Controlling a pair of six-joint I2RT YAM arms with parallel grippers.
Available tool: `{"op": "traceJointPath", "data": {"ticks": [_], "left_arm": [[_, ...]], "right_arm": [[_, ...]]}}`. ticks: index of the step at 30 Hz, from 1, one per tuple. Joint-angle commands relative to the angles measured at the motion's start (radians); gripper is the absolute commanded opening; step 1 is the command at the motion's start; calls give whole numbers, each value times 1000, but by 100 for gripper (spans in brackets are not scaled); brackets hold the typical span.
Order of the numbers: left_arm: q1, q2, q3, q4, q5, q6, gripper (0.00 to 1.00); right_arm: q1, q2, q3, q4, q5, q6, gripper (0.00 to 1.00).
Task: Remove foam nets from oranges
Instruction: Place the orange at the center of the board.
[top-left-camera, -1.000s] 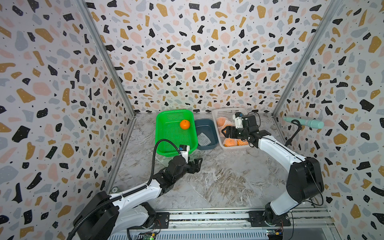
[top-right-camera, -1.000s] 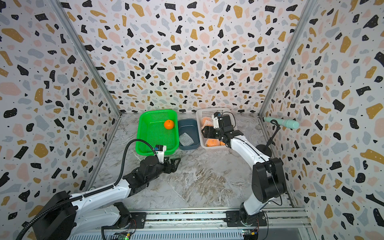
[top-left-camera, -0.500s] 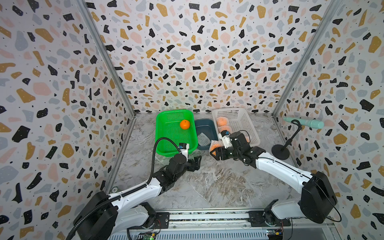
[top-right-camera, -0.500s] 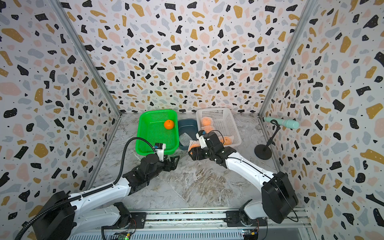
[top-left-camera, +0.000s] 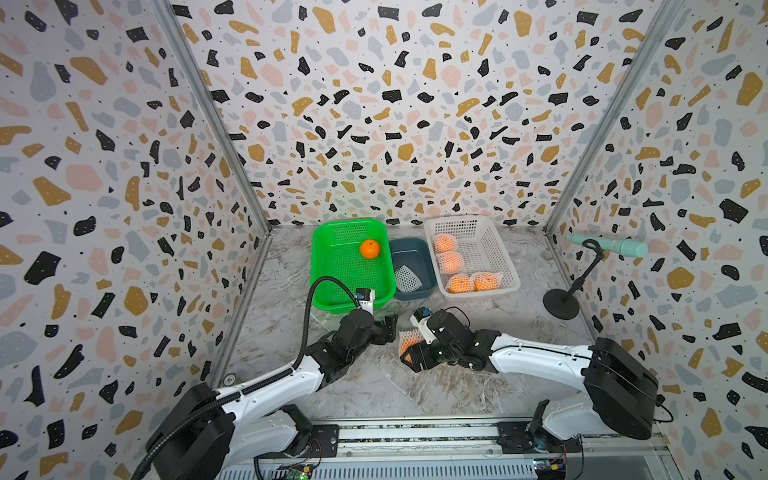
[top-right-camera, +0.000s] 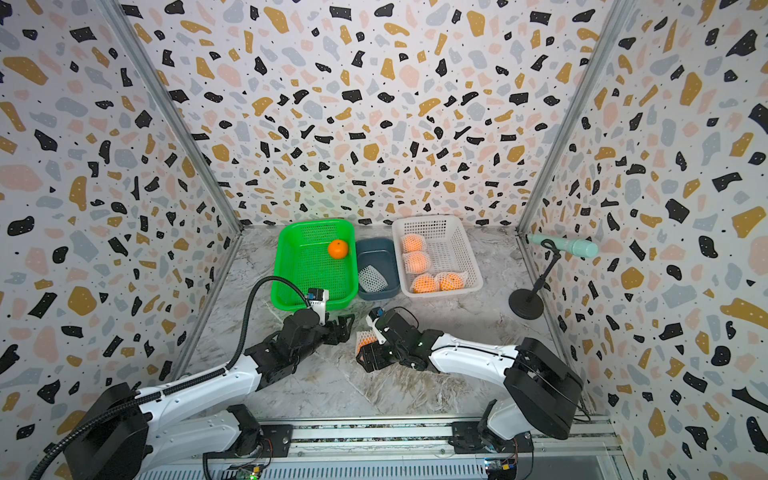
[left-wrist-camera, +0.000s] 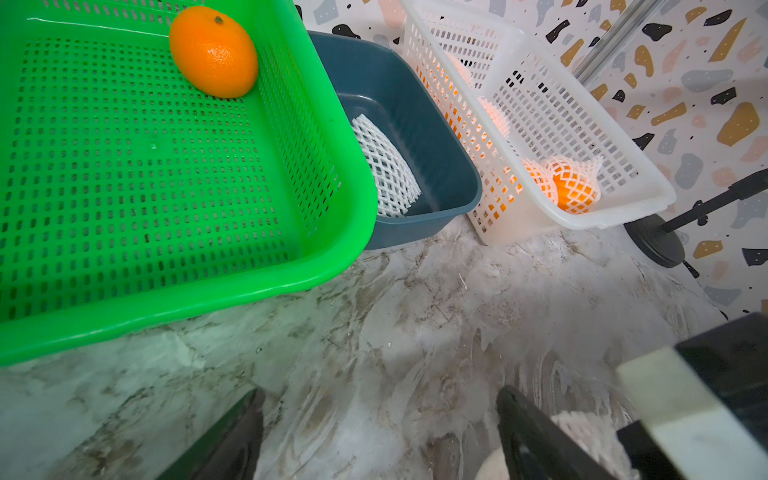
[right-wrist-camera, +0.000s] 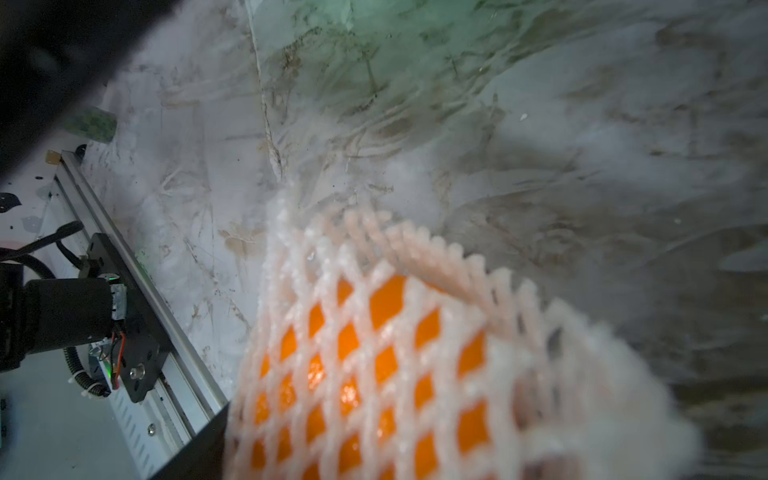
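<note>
operator: oranges first. where are they?
spotter: one netted orange (top-left-camera: 405, 341) sits in the right gripper (top-left-camera: 417, 351), low over the marble table (top-left-camera: 415, 395), front and centre. white mesh covers it. in the right wrist view, orange skin shows through the diamonds.
operator: the others?
spotter: four netted oranges (top-left-camera: 450, 262) lie in the white basket (top-left-camera: 490, 253), back right. one bare orange (top-left-camera: 369, 249) lies in the green basket (top-left-camera: 340, 270), back left, close to the wall nearer the white basket.
operator: any loose net?
spotter: one empty foam net (top-left-camera: 407, 279), in the grey-blue tub (top-left-camera: 411, 253) between the two baskets.
operator: jaws?
spotter: the right jaws are clamped on the netted orange, spread wide around it. the left gripper (left-wrist-camera: 380, 395) has its jaws apart, with only bare table between them. it hovers just beside the netted orange, on the green basket's side. i cannot tell whether it touches the mesh.
operator: anything else?
spotter: a black stand (top-left-camera: 561, 303) with a pale green cylinder on top, by the right wall.
</note>
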Motion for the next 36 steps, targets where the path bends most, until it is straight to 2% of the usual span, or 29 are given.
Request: {"op": "traceJointPath", "data": {"ticks": [1,8,17,27,36], "left_arm": [[-2,-20,41,2,-17,20,88],[-2,-25,44,-9,-12,27,88],[-3,-26,51,-15,-9,37,88],[-3,-27,51,-18,-4,38,88],[-3,-25,47,-16,-2,39,88]], "right_arm": [[9,31,-7,96,-7,37,84],[7,108,-11,149,-15,39,85],[-11,129,-38,174,-15,51,87],[-25,137,-33,121,13,26,91],[-29,107,-13,22,102,-7,100]]}}
